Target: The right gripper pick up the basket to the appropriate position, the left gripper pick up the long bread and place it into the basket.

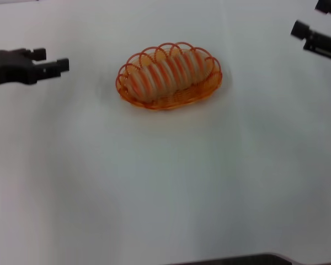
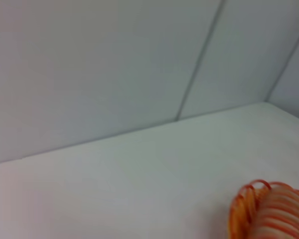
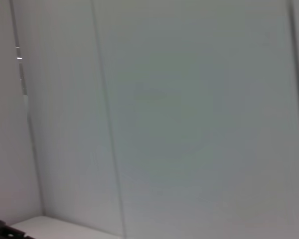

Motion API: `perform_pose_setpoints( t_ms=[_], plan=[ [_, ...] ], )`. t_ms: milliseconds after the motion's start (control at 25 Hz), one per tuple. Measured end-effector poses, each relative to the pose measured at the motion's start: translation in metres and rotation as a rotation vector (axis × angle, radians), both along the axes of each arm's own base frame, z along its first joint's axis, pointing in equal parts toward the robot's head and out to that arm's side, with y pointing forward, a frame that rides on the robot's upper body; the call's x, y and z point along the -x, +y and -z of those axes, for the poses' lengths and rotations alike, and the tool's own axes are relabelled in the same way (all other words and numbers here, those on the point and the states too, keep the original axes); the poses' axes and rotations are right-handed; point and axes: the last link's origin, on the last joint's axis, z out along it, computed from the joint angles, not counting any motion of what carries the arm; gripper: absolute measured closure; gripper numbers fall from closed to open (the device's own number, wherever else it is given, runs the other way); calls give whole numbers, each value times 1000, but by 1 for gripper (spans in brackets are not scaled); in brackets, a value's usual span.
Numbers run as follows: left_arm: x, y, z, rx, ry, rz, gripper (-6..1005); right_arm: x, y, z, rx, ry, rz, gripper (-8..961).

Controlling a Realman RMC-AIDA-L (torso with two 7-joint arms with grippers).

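Observation:
The orange wire basket (image 1: 169,98) stands on the white table at centre back. The long bread (image 1: 171,70), pale tan with orange-red stripes, lies inside it lengthwise. One end of the basket (image 2: 241,209) with the bread (image 2: 284,214) shows in the left wrist view. My left gripper (image 1: 52,59) hovers at the left, well apart from the basket, open and empty. My right gripper (image 1: 310,17) is at the far right back corner, open and empty, away from the basket.
The white table (image 1: 165,187) stretches bare around the basket. Pale walls (image 2: 114,64) stand behind the table. A dark edge (image 1: 248,259) shows at the bottom of the head view.

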Motion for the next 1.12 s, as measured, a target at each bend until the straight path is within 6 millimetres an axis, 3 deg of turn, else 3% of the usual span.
perform_pose_setpoints(
  t_ms=[240, 560, 1120],
  plan=[
    [11, -16, -2, -24, -8, 38, 264, -5, -18, 18, 80, -32, -39, 28],
    [10, -33, 7, -5, -23, 123, 265, -11, -31, 49, 131, -94, -85, 30],
    [12, -42, 14, -13, -31, 152, 265, -18, -34, 76, 184, -137, -53, 32]
  ],
)
